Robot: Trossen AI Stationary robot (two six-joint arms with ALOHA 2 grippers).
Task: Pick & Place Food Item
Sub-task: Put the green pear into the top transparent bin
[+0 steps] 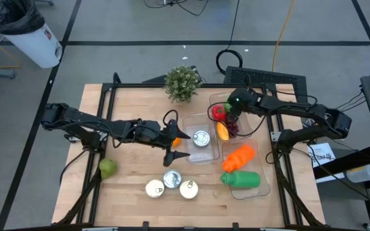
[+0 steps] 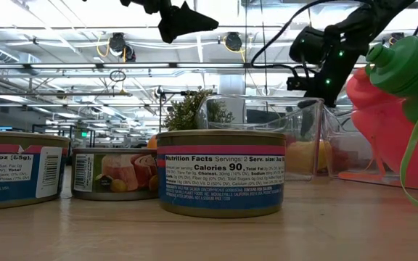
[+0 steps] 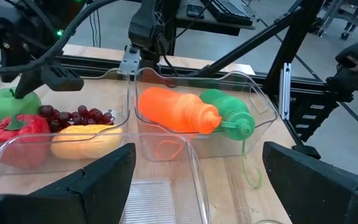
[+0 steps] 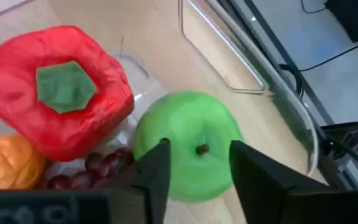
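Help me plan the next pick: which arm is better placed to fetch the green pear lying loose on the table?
Left, probably. The green pear lies on the left arm's side, and the left gripper hangs open and empty nearby. The right gripper is across the table over a clear bin, fingers above a green apple.

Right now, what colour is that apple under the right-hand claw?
Green. The apple shows best in the right wrist view, lying beside a red pepper.

Three labelled cans [image 2: 220, 172] stand in front, clear bins [image 2: 267, 134] and red [image 2: 383, 134] and green bottles [image 2: 405, 65] behind.
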